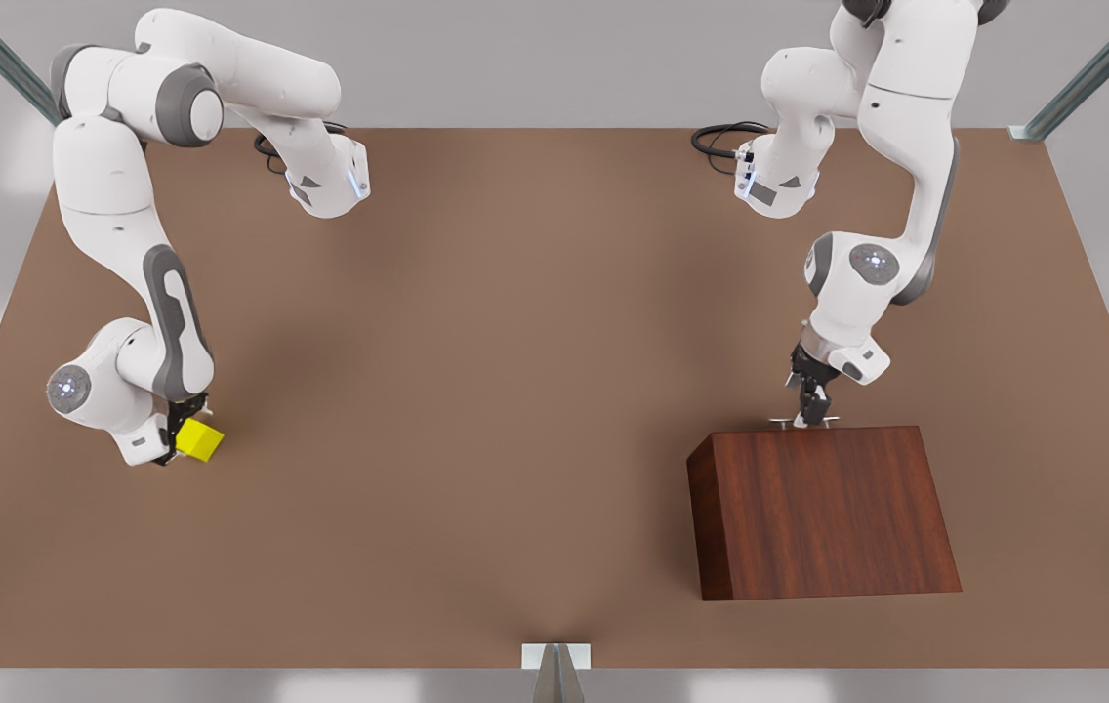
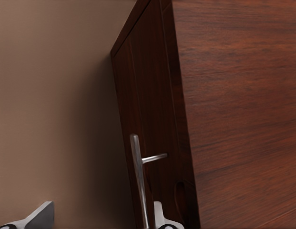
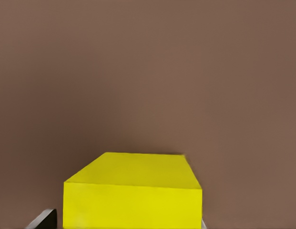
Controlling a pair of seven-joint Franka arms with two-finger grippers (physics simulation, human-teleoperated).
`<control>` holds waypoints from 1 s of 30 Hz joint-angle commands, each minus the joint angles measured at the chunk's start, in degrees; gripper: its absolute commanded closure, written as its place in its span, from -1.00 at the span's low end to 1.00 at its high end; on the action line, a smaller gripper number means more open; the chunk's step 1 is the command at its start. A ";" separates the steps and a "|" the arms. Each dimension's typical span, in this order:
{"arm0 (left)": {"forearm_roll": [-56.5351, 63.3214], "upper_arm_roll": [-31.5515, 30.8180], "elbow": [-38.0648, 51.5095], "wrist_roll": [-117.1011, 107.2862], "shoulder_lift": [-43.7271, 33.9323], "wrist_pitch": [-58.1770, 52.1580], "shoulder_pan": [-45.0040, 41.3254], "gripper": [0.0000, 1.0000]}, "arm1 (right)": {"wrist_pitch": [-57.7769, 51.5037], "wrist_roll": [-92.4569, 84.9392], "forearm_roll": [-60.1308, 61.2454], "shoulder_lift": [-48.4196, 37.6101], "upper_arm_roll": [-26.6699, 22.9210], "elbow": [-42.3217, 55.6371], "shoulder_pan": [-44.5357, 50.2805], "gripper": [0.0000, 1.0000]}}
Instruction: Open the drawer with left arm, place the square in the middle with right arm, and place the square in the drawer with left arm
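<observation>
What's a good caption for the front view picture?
Right gripper at the cube; left gripper at the drawer handle.

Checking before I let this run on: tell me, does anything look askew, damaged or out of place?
Nothing stands out. The wooden box sits flat, drawer shut, left gripper at its handle; right gripper at the intact yellow cube.

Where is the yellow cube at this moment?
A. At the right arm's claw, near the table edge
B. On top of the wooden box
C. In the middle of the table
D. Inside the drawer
A: the yellow cube sits at the right claw, far from the wooden box.
</observation>
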 commanded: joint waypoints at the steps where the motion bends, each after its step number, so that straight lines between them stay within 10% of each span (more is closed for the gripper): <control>1: 0.00 0.00 0.00 0.00 0.19 0.00 -0.01 -1.00 | 1.05 0.01 0.09 0.09 0.00 -0.67 0.00 -1.00; 20: 0.09 0.00 -2.63 0.09 -3.76 -8.00 -0.09 -1.00 | 0.36 0.80 0.35 -0.96 0.00 -0.32 0.35 -0.19; 30: 0.18 0.00 -5.09 0.18 -6.75 -11.25 -0.09 -1.00 | -4.30 7.47 0.26 -7.11 4.04 -1.46 1.06 -0.16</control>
